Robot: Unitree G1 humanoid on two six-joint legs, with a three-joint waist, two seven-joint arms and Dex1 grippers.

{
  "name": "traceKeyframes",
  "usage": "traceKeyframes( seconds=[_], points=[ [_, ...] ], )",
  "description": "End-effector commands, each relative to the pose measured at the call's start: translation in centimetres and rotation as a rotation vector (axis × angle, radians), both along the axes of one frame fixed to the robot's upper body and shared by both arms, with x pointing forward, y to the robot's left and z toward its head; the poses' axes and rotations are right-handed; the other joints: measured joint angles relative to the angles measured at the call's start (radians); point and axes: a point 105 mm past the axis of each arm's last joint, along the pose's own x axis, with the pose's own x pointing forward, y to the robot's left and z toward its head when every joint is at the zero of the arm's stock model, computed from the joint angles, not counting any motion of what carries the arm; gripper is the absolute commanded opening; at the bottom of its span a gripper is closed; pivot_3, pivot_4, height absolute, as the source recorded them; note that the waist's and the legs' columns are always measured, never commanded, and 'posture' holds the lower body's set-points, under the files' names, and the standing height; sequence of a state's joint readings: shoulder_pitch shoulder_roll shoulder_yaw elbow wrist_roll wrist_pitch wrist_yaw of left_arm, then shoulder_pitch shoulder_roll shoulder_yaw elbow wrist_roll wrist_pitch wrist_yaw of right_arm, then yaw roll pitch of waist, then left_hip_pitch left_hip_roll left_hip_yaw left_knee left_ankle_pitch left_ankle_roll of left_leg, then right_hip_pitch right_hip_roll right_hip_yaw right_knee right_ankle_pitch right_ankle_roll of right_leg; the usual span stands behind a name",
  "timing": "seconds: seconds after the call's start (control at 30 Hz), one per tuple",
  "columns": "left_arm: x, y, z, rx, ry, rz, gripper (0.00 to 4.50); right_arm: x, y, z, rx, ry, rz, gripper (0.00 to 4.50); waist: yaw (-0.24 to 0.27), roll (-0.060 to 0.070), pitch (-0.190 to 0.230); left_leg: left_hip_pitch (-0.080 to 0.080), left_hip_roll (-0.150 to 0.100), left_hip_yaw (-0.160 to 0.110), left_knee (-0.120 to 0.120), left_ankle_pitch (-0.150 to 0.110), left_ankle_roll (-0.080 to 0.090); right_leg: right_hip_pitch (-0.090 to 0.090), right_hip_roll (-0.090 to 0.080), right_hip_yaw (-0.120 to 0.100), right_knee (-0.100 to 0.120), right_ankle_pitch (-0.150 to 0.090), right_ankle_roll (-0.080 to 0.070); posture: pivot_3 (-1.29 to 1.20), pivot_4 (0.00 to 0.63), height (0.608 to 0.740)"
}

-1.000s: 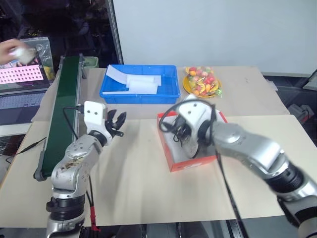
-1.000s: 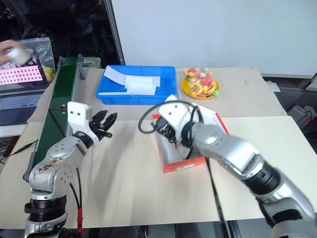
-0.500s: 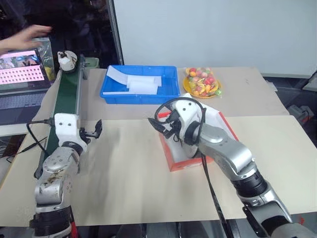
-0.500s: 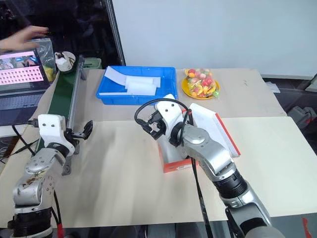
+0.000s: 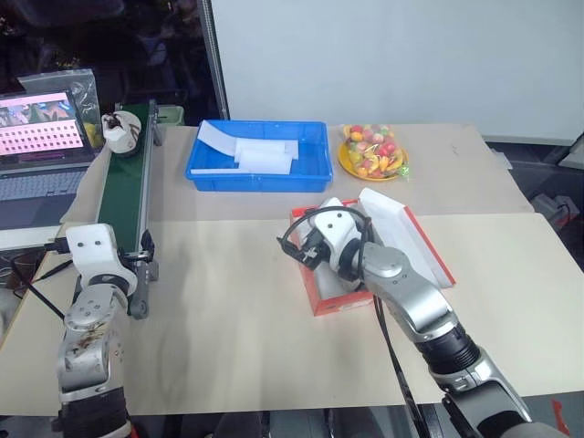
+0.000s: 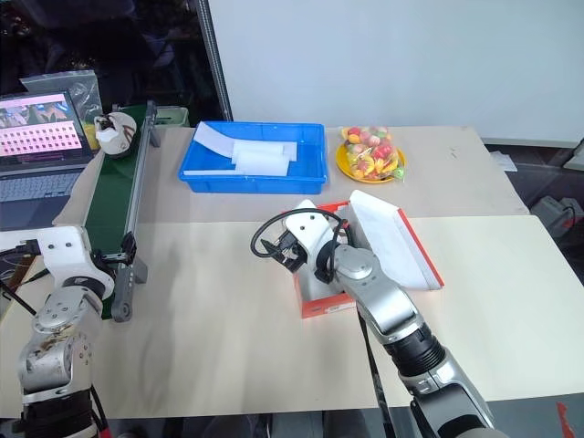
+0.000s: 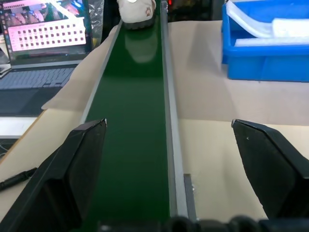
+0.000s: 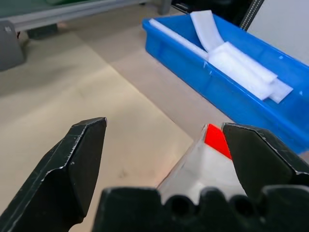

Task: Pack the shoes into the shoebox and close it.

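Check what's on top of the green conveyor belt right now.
One cream shoe sits at the far end of the conveyor belt; the belt between it and the open left gripper is bare. The belt's near end is covered by the left arm.

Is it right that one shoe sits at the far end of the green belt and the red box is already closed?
Not quite. The shoe does sit at the far end of the green belt, but the red box is open; its lid stands raised in the left eye view.

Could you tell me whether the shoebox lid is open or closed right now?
Open: the shoebox has its lid flipped back, white underside facing up.
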State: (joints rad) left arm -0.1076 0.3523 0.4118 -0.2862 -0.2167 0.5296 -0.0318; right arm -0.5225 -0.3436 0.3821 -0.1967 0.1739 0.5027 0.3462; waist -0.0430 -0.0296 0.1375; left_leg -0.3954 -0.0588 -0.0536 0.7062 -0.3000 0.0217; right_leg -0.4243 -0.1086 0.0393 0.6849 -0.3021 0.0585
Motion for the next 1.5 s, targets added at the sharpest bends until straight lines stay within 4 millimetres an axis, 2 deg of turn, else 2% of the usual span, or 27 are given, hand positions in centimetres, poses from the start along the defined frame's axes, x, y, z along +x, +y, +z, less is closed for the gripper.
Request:
traceKeyframes(
  seconds=[0.03,0.67,0.97,1.13,1.3,1.5],
  points=[
    [-0.4,0.7,-0.2,-0.013,0.001,0.041,4.45,-0.5,0.3,1.4,0.027,-0.064,0.011,4.50,0.000,0.000,0.000,0.000,0.000,0.000,0.000,0.000,0.000,0.000,0.000,0.000,0.000,0.000,0.000,0.00,0.150,0.724],
    [0.3,1.2,-0.7,0.000,0.025,0.055,4.45,-0.9,-0.1,1.3,0.054,-0.051,-0.031,4.50,0.001,0.000,0.000,0.000,0.000,0.000,0.000,0.000,0.000,0.000,0.000,0.000,0.000,0.000,0.000,0.00,0.150,0.724],
    [0.2,2.2,0.0,0.028,0.002,0.105,4.45,-0.7,-0.4,1.1,0.053,-0.043,-0.047,4.50,0.001,0.000,0.000,0.001,0.000,0.000,0.000,0.000,0.000,0.000,0.000,0.000,0.001,0.000,0.000,0.00,0.150,0.724],
    [-0.4,3.8,0.6,0.041,-0.026,0.188,4.45,-0.7,-0.6,1.0,0.053,-0.040,-0.053,4.50,0.000,0.000,0.000,0.001,0.000,0.000,0.000,0.000,0.000,0.000,0.000,0.000,0.001,0.000,0.000,0.00,0.150,0.724],
    [-0.7,4.8,0.3,0.036,-0.019,0.240,4.45,-0.7,-0.7,1.1,0.057,-0.040,-0.058,4.50,0.001,0.000,0.000,0.001,0.000,0.000,0.000,0.000,0.000,0.000,0.000,0.000,0.001,0.000,0.000,0.00,0.150,0.724],
    [0.7,3.5,-0.3,-0.004,-0.008,0.165,4.45,-0.7,-0.8,1.5,0.075,-0.041,-0.065,4.50,0.001,0.000,0.000,0.001,0.000,0.000,0.000,0.000,0.000,0.000,0.000,0.000,0.001,0.000,0.000,0.00,0.150,0.724]
  ],
)
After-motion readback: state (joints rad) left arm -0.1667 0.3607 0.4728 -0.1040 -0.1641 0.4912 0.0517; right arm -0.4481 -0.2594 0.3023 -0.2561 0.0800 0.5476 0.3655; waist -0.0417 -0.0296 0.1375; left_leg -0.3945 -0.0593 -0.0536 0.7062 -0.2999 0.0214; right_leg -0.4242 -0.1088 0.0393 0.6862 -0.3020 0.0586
